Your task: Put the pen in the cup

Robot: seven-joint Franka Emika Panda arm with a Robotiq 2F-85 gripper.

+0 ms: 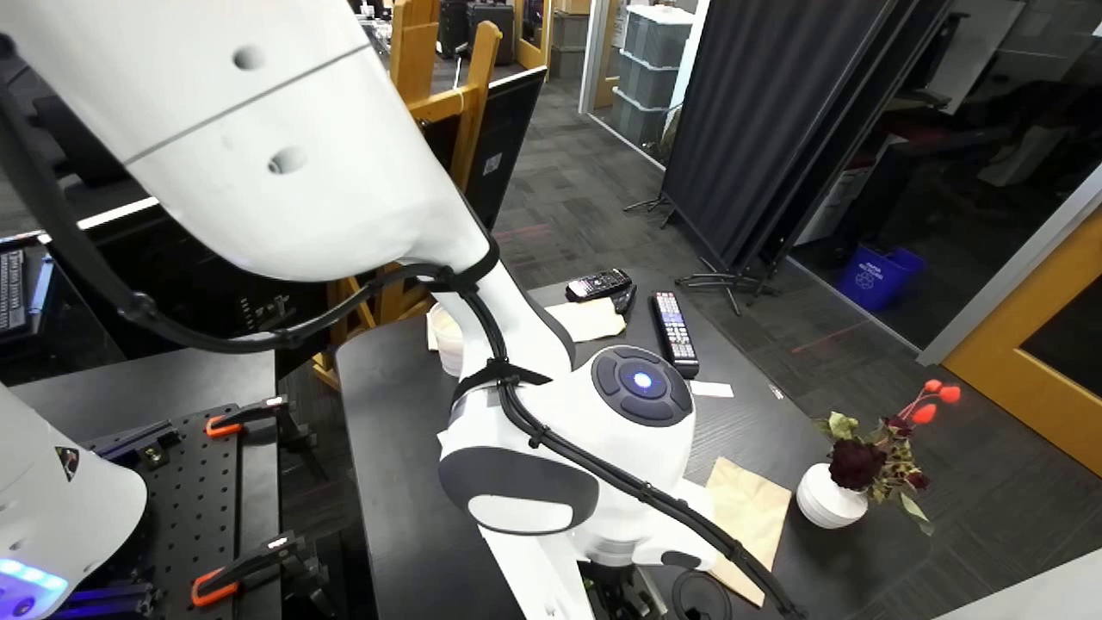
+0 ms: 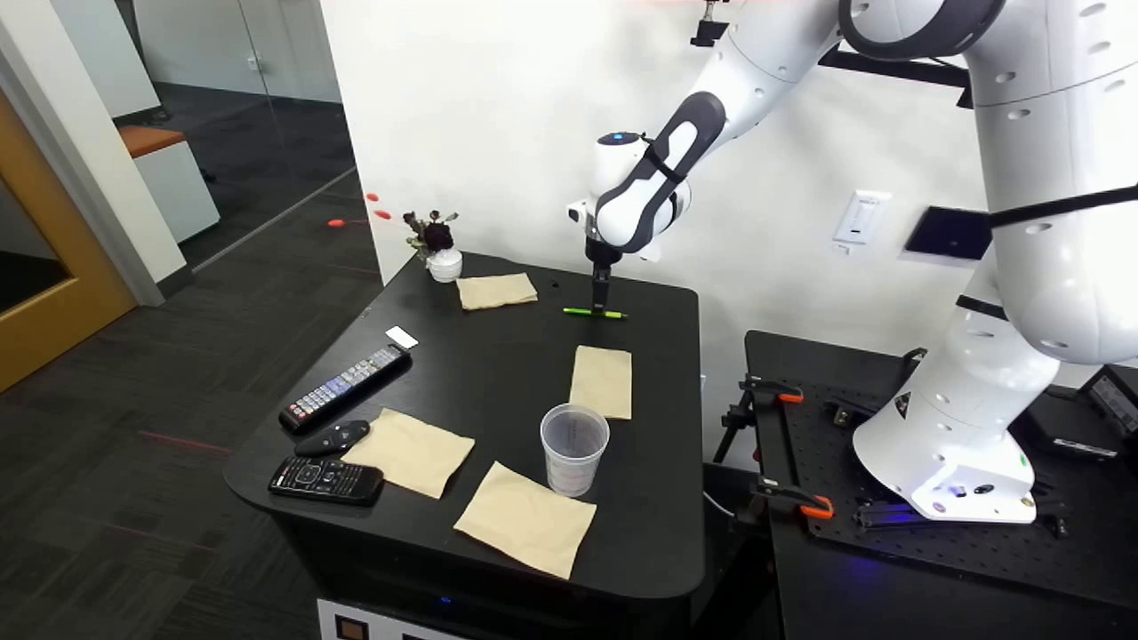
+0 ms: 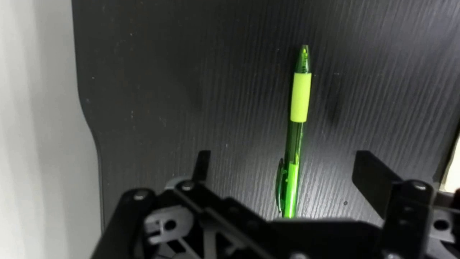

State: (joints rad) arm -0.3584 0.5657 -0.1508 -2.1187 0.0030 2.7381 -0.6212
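The green pen (image 2: 613, 315) lies flat on the dark table near the wall. In the wrist view the pen (image 3: 300, 97) runs up and down the picture, its tip at the top and its clip end low. My gripper (image 3: 284, 154) is open, with one finger on each side of the pen's clip half and a gap on both sides. In an exterior view the gripper (image 2: 601, 302) points straight down over the pen's middle. The translucent white cup (image 2: 573, 453) stands upright at the near side of the table. It is partly hidden behind the arm in an exterior view (image 1: 449, 344).
A paper note (image 2: 601, 382) lies between the pen and the cup. Another note (image 2: 526, 520) lies beside the cup. A long remote (image 2: 347, 388), a smaller remote (image 2: 326, 481) and a white vase with flowers (image 2: 444, 265) stand along one side of the table. A wall (image 2: 498, 133) rises behind the table.
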